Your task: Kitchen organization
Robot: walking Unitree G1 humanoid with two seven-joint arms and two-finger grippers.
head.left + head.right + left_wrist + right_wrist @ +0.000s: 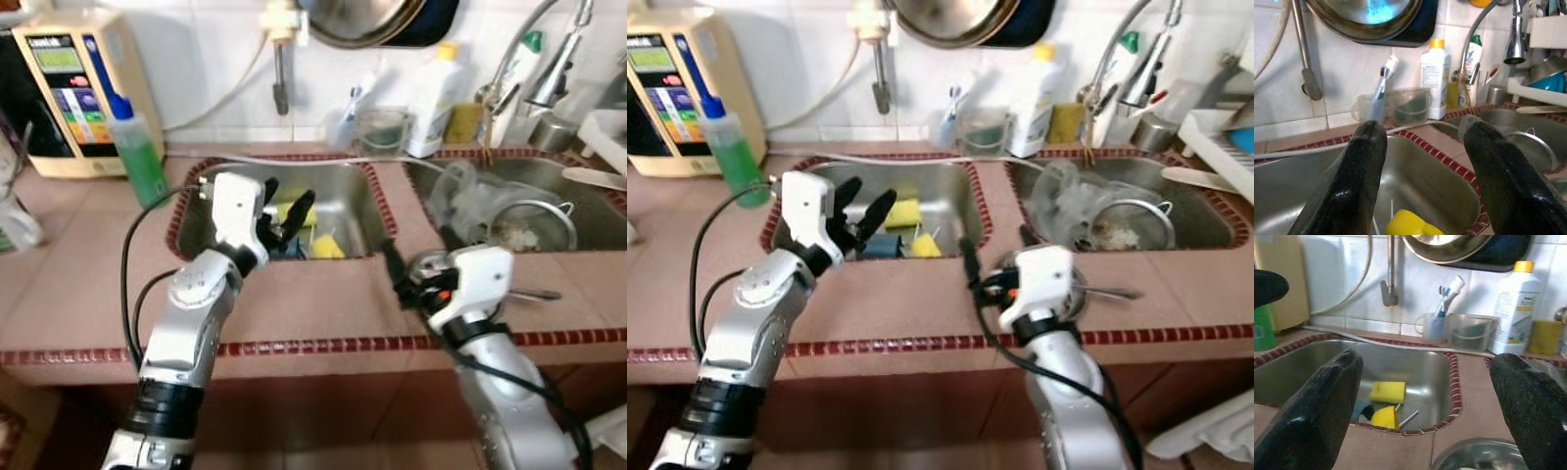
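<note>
While both arms reach over the tiled pink surface (323, 304), the left gripper (284, 211) hovers at the steel sink (343, 186) rim, fingers spread and empty, above yellow sponges (1387, 391). The right gripper (994, 255), fingers likewise released, sits near the surface's front edge.

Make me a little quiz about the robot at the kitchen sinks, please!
1. True or false: the left gripper is shut on the yellow sponge.
2. Which sink holds the metal strainer? A) the robot's left sink B) the robot's right sink C) neither
3. Fill in: the green bottle has a ____ cap.

Key:
1. False: it hovers open above the left sink, and the sponge lies loose on the bottom.
2. B
3. Blue
</note>
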